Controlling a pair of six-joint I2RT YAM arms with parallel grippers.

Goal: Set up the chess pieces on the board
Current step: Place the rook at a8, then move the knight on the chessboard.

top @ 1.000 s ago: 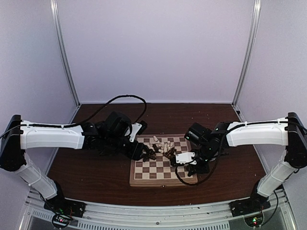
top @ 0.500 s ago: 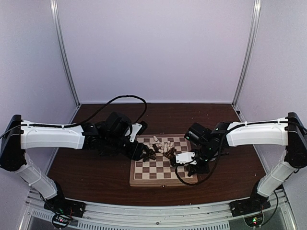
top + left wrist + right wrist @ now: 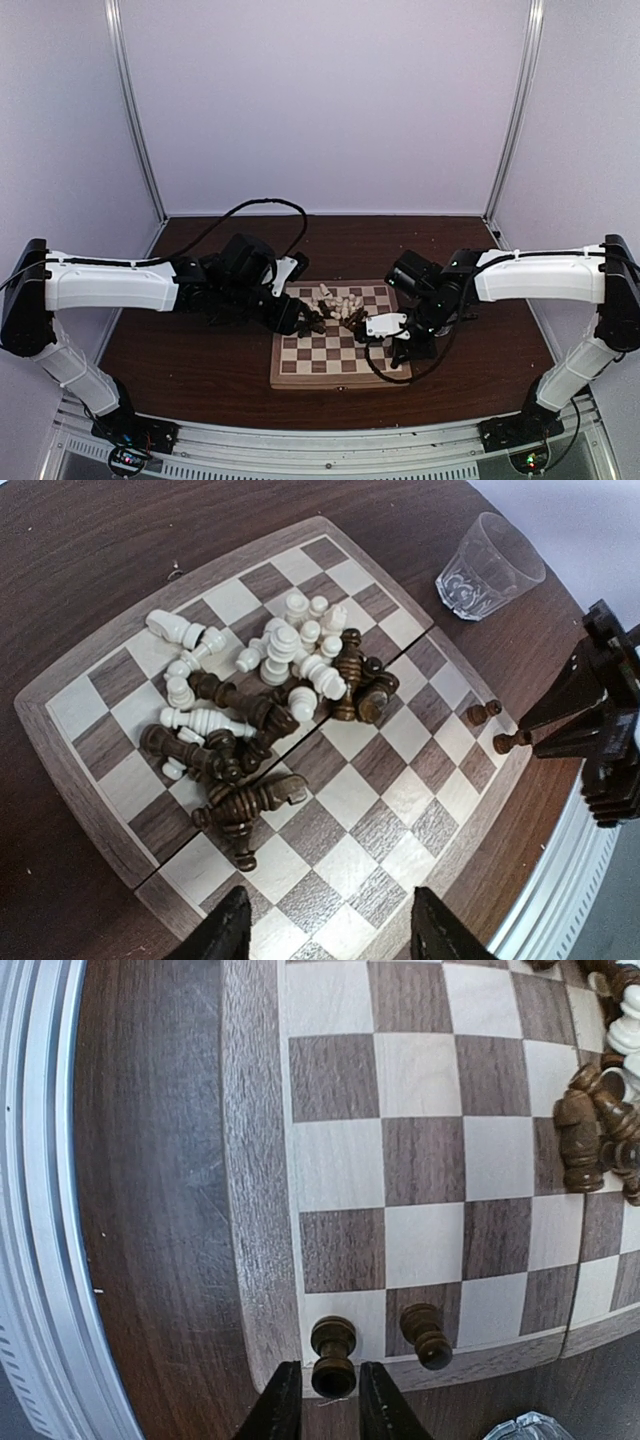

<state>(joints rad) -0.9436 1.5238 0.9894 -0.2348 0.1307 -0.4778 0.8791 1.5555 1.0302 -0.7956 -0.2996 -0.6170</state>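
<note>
Our right tool (image 3: 330, 1385) sits low at the board's (image 3: 255, 1210) corner. Its jaws are slightly spread on either side of a dark pawn (image 3: 333, 1345), which stands upright on the corner square. They seem just clear of it, so we judge the pawn placed. A second dark pawn (image 3: 425, 1335) stands just beside the tool on the next square, starting a row. Our left tool (image 3: 330, 910) hangs spread and empty, with the heap of pieces (image 3: 270, 700) ahead of it, likely ready to pick one.
</note>
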